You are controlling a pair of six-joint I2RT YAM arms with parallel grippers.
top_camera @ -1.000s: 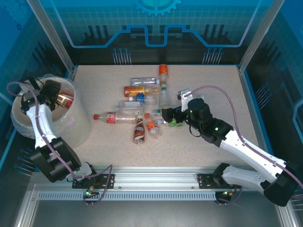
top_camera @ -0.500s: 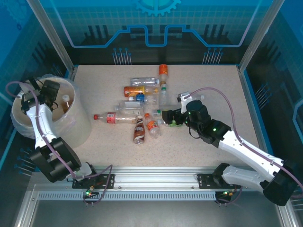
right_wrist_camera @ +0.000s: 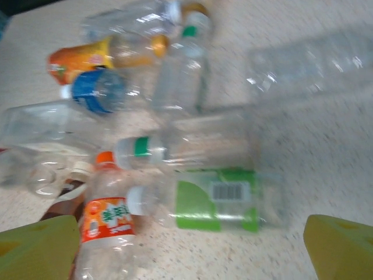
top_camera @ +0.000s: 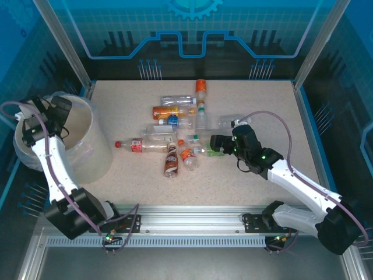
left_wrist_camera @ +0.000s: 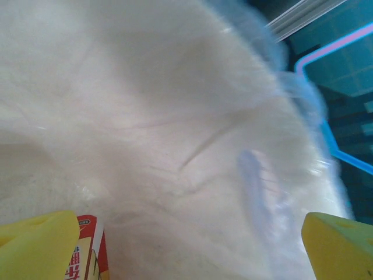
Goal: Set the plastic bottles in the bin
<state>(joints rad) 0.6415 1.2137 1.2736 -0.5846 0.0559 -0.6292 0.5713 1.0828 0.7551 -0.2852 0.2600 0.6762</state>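
Drop done: left claw (top_camera: 60, 115), carrying red-brown bottle a second ago, now wide open and empty at far rim of bin (top_camera: 93, 154). Red-labelled bottle (left_wrist_camera: 87, 251) lies inside. Right claw (right_wrist_camera: 189, 245) gapes, holding nothing, backed slightly off green-labelled bottle (right_wrist_camera: 215, 201). Bottle pile (top_camera: 175, 125) remains on desk (top_camera: 262, 105). Barcode (right_wrist_camera: 224, 191) visible; label script unreadable.

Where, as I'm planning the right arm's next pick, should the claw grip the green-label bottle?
From above, across the green-label bottle near its base: it lies on its side, its cap end crowded by the orange-label bottle, its base free.
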